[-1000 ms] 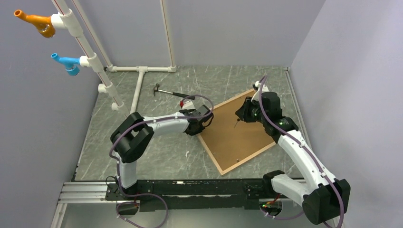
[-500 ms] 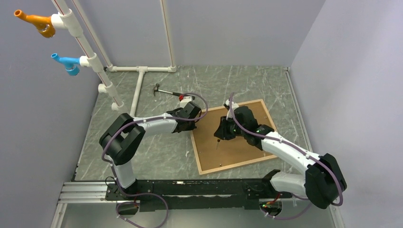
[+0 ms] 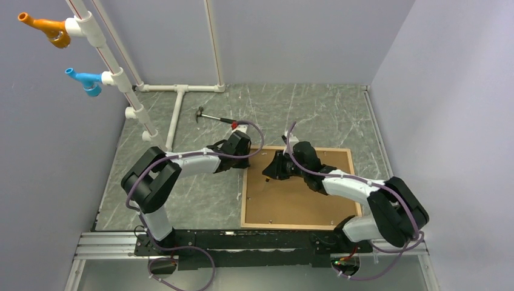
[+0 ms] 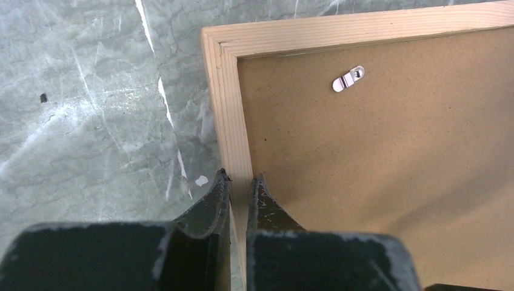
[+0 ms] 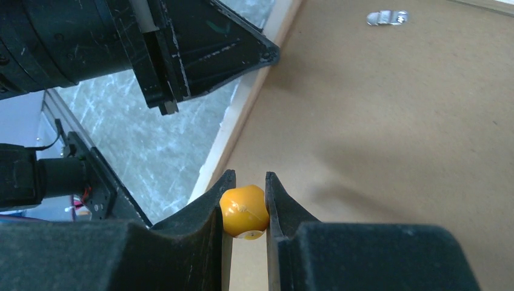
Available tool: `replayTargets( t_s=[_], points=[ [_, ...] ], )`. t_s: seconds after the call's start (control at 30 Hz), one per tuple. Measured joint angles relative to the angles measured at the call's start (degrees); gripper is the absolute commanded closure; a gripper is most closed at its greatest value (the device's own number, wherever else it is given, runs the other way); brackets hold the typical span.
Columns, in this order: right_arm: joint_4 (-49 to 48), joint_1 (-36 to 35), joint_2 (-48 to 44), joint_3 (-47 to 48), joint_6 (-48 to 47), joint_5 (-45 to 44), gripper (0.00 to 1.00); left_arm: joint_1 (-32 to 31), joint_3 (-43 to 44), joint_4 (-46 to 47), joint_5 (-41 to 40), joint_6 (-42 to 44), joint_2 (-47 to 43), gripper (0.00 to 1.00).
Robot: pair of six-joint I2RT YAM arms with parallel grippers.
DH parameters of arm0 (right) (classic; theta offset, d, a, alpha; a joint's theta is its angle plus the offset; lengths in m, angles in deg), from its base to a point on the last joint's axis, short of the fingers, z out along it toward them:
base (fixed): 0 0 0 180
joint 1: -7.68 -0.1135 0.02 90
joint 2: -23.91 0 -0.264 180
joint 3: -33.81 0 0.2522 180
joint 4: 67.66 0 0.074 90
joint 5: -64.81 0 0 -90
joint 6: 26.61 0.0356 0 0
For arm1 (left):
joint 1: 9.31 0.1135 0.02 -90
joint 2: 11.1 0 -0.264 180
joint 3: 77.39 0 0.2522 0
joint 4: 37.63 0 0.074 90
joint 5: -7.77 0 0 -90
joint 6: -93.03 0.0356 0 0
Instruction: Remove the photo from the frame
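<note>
**A:** From above, where is the photo [image 3: 297, 195]?

**B:** It lies face down inside the frame [image 3: 291, 227] on the table [image 3: 182, 200], so only its brown back shows. The left claw [image 3: 243, 160] is at the left rail, near the far corner. The right claw [image 3: 271, 171] is over the brown back, just beside it.

**A:** What is the danger there?

**B:** The two claws are very near each other, so a swing of either one may cause a collision. There is free table to the left. The white pipes [image 3: 176, 115] are well apart, but the hammer's handle is close behind the left claw, and the right wall [image 3: 436, 121] is near the frame's right rail.

**A:** And the left wrist camera?

**B:** The left claw is closed on the wooden rail, with one finger [image 4: 217, 197] outside it and the other on the brown back. A metal clip [image 4: 348, 79] sits on the back near the corner. If it holds the back down, I think a lift here brings up the whole frame and the photo does not come out.

**A:** The right wrist camera?

**B:** The right claw holds a screwdriver by its yellow handle [image 5: 243, 212], whose round end shows. It hangs above the brown back, close to the rail, with the left claw just ahead. The handle is round, so it may slip, and a hard push could mark the back.
</note>
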Motion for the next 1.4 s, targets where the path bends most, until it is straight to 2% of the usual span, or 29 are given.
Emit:
replayTargets(
  t_s=[0.23, 0.7, 0.93, 1.17, 1.4],
  points=[
    [-11.54, -2.03, 7.93, -0.37, 3.67, 2.89, 1.00, 1.70, -0.72, 1.27, 4.24, 1.53, -0.26, 1.00],
    [-22.16, -3.37, 14.60, -0.35, 5.51, 4.83, 1.00, 5.84, -1.81, 3.63, 15.28, 5.99, -0.28, 1.00],
    [-27.67, -3.69, 18.25, -0.33, 6.32, 6.86, 1.00, 6.60, -2.08, 4.33, 17.25, 6.38, -0.13, 1.00],
    [-29.44, -3.85, 19.65, -0.17, 6.27, 9.20, 1.00, 6.84, -2.05, 5.25, 18.12, 6.23, 0.46, 1.00],
    [-25.94, -4.09, 19.63, 1.75, 3.63, 10.91, 1.00, 6.95, -1.81, 5.35, 18.47, 6.34, 0.72, 1.00]
  ],
)
